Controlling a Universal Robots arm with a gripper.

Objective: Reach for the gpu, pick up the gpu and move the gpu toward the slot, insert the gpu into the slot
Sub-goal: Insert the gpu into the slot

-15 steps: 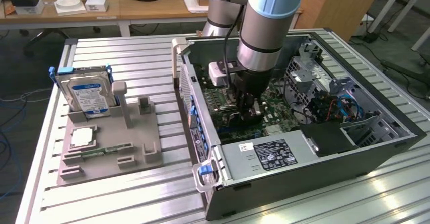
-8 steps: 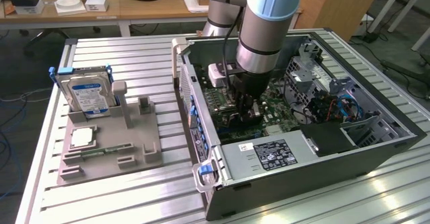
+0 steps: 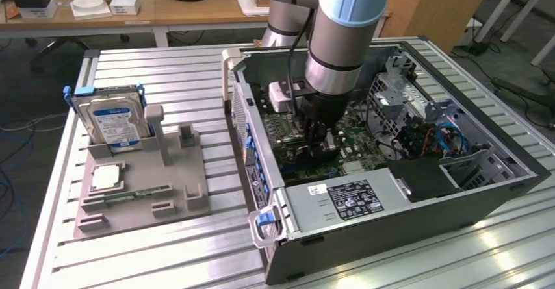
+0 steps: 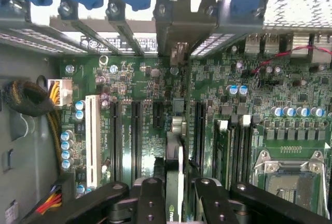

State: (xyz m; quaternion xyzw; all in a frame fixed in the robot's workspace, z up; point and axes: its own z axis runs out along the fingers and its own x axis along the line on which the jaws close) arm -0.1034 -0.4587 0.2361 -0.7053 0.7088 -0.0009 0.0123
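Insertion is the stage in hand, by my reading: the gripper is down inside the open case, clenched on the gpu, which stands on edge between its fingers with the metal bracket end toward the rear card openings. In the wrist view the card runs along the motherboard, in line with one of the dark slots. Whether its edge is already seated in a slot I cannot tell. Reaching and lifting look done; seating looks unfinished or just finishing.

In the exterior view the arm drops into the case near the middle of the board. The case also holds a power supply at its 6 o'clock corner and a drive cage with blue cables at 3 o'clock.

At 9 o'clock from the case, a grey tray holds a hard drive upright at its far end, a chip lower down, and a memory stick standing on its long edge.
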